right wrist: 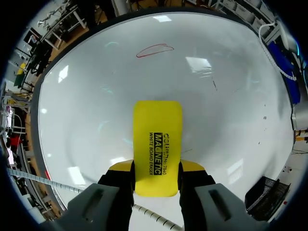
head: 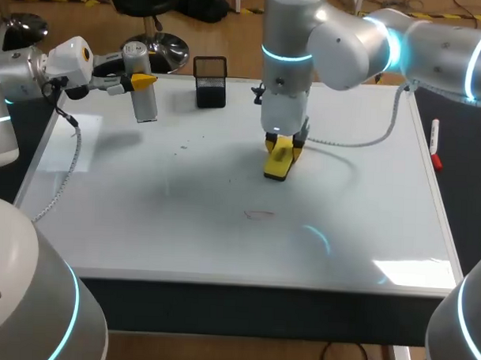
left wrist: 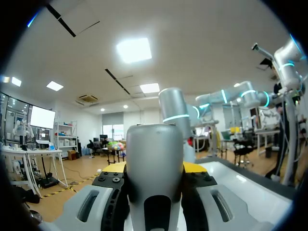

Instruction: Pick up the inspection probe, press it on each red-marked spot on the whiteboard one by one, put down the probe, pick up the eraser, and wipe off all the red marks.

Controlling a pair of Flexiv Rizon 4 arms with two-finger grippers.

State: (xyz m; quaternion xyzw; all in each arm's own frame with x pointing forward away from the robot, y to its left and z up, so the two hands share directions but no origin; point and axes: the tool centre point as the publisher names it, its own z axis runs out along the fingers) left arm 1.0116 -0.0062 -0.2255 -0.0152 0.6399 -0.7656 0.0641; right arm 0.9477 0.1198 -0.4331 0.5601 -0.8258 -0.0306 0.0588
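R gripper (right wrist: 157, 169) clamps flat yellow whiteboard eraser (right wrist: 158, 139) from both sides, face down over white whiteboard (head: 365, 232), ready to wipe. Contact w/ the board is unclear. Faint red oval mark (right wrist: 154, 50) lies ahead, apart. L gripper (left wrist: 154, 175) pinches grey cylindrical probe (left wrist: 154, 149) at the far edge, prob. parked out of the way.

Both arms are smooth silver-grey tubes with rounded joints, banded by glowing cyan rings: the left arm (head: 11, 85) at ten o'clock of the table, the right arm (head: 364, 46) at one o'clock. A grey cable (head: 360, 143) trails from the right wrist and a braided cable (head: 70, 168) from the left. The left gripper (left wrist: 154, 171) and right gripper (right wrist: 156, 168) have pale grey slotted housings, black blocks (left wrist: 111, 179) with screws, and yellow tips (right wrist: 120, 166).
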